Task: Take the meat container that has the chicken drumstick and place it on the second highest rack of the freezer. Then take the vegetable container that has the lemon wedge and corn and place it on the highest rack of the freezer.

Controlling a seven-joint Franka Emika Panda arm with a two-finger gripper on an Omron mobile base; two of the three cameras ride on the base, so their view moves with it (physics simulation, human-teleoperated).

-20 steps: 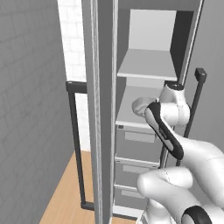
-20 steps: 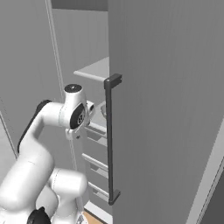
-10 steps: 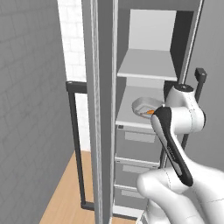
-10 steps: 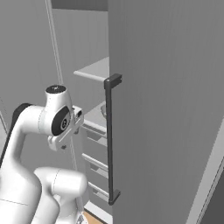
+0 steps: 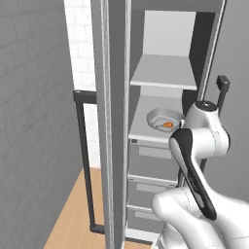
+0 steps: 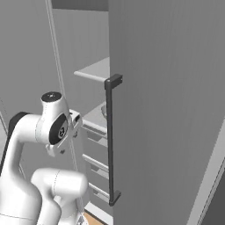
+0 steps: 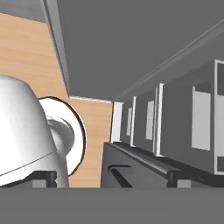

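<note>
In the left base view we see the meat container (image 5: 163,118), a rounded grey tub with a thick rim, sitting on the second shelf of the freezer (image 5: 165,146). The small orange chicken drumstick (image 5: 168,125) lies inside it. We cannot tell how the jaws stand.

The freezer (image 5: 165,146) stands open ahead; the highest rack (image 5: 165,73) lies above the second shelf (image 5: 141,127); the tub (image 5: 164,119) sits on that shelf, the drumstick (image 5: 168,125) in it; drawers (image 5: 151,168) stack below; the door (image 6: 167,110) stands right.
</note>
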